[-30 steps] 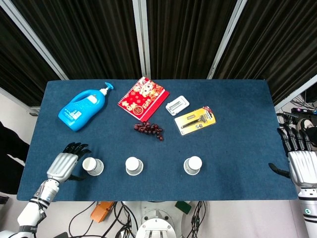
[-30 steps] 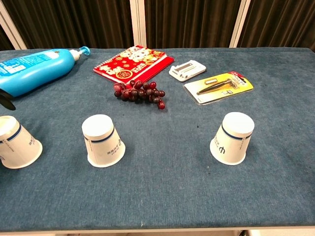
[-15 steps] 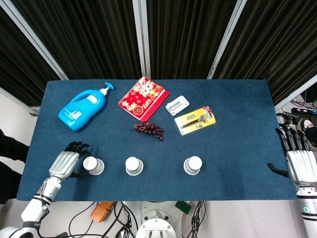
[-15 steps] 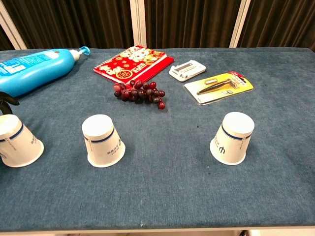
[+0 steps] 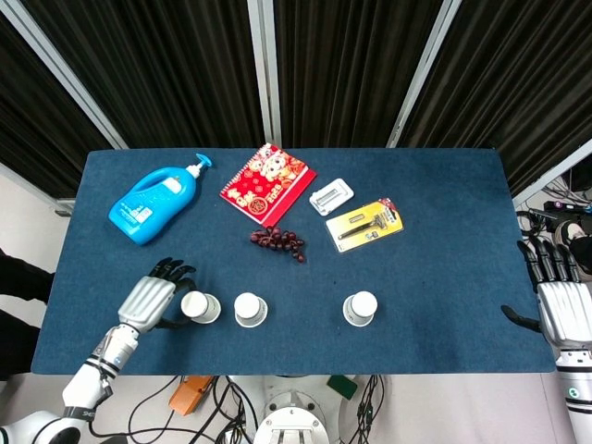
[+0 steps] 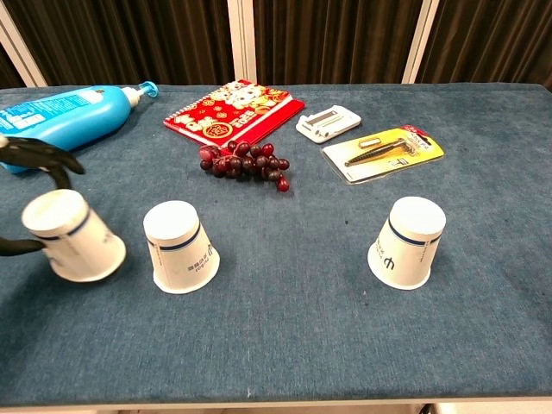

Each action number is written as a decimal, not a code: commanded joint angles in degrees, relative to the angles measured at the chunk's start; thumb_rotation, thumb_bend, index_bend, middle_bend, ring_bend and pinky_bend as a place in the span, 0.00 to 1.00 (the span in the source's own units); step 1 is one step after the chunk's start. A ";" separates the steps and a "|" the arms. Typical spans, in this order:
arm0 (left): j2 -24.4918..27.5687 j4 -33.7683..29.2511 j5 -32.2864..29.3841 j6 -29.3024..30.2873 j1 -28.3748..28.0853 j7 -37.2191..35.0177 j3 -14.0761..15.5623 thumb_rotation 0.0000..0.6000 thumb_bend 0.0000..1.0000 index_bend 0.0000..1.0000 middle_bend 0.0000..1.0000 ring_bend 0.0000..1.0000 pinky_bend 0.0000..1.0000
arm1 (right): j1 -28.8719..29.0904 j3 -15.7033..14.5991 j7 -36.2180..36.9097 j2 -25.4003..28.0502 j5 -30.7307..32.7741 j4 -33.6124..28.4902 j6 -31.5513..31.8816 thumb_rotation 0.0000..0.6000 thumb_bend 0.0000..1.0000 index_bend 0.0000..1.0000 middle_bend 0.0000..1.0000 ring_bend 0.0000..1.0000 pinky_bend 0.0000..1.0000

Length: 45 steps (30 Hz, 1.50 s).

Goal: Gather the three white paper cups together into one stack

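Note:
Three white paper cups stand upside down along the table's near edge. My left hand [image 5: 151, 300] grips the left cup [image 5: 200, 307] [image 6: 74, 235], which tilts and sits close beside the middle cup [image 5: 250, 309] [image 6: 180, 247]. Dark fingers [image 6: 41, 156] curl over the held cup in the chest view. The right cup [image 5: 361, 308] [image 6: 407, 241] stands alone further right. At the table's right edge my right hand [image 5: 563, 309] holds nothing, its fingers spread; the chest view does not show it.
Behind the cups lie a bunch of dark grapes [image 5: 277, 240], a red notebook [image 5: 268, 183], a blue pump bottle [image 5: 154, 203] on its side, a yellow razor pack [image 5: 365, 222] and a small white packet [image 5: 331, 196]. The blue table [image 5: 444, 277] ends just in front of the cups.
My left hand has closed around the left cup and carried it right, up beside the middle cup; the cup now tilts. The right hand has barely moved.

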 commanded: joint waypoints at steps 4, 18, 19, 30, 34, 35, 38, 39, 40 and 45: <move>-3.45 -1.10 -2.79 -2.21 -2.81 5.35 -1.23 1.00 0.27 0.45 0.17 0.09 0.00 | -0.29 -0.16 0.39 -0.05 0.22 0.35 0.12 1.00 0.19 0.00 0.00 0.00 0.02; -5.15 -2.00 -7.03 -2.84 -4.79 9.86 -1.04 0.99 0.23 0.36 0.17 0.09 0.00 | 0.10 -0.26 0.97 -0.45 0.64 1.28 -1.11 1.00 0.19 0.00 0.00 0.00 0.02; -5.07 -2.13 -7.13 -2.74 -4.83 10.03 -0.92 0.99 0.23 0.34 0.17 0.09 0.00 | 0.40 -0.39 0.88 -0.47 0.37 1.21 -1.61 1.00 0.19 0.00 0.00 0.00 0.02; -2.43 -3.95 -5.28 3.29 -2.27 10.10 0.46 0.99 0.19 0.23 0.16 0.09 0.00 | 9.48 -2.88 3.37 0.84 -8.35 -4.21 -13.92 1.00 0.19 0.00 0.00 0.00 0.06; -0.27 -4.12 -4.01 7.90 0.26 8.29 0.65 0.99 0.19 0.23 0.16 0.09 0.00 | 15.26 -2.69 3.74 0.45 -10.11 -6.33 -21.57 1.00 0.19 0.00 0.00 0.00 0.09; 0.22 -4.02 -3.86 8.86 0.86 7.86 0.68 0.99 0.19 0.23 0.16 0.09 0.00 | 16.60 -2.55 3.52 0.15 -10.05 -6.66 -23.53 1.00 0.19 0.00 0.00 0.00 0.09; 1.69 -3.57 -3.87 11.48 2.71 5.99 0.73 0.99 0.19 0.23 0.16 0.09 0.00 | 20.71 -1.92 1.74 -1.41 -8.92 -7.14 -29.71 1.00 0.23 0.01 0.00 0.00 0.10; 2.09 -3.37 -3.94 12.08 3.21 5.31 0.73 0.99 0.19 0.23 0.16 0.09 0.00 | 21.74 -1.73 1.03 -2.00 -8.41 -7.16 -31.27 1.00 0.24 0.03 0.00 0.00 0.11; 2.58 -3.08 -4.03 12.81 3.85 4.38 0.72 0.99 0.19 0.23 0.16 0.09 0.00 | 22.94 -1.46 0.09 -2.82 -7.67 -7.10 -33.06 1.00 0.25 0.04 0.00 0.00 0.11; 4.09 -1.85 -4.46 14.88 5.93 1.39 0.67 0.99 0.19 0.23 0.16 0.09 0.00 | 26.16 -0.74 -3.14 -5.83 -4.34 -6.22 -37.64 1.00 0.31 0.13 0.00 0.00 0.13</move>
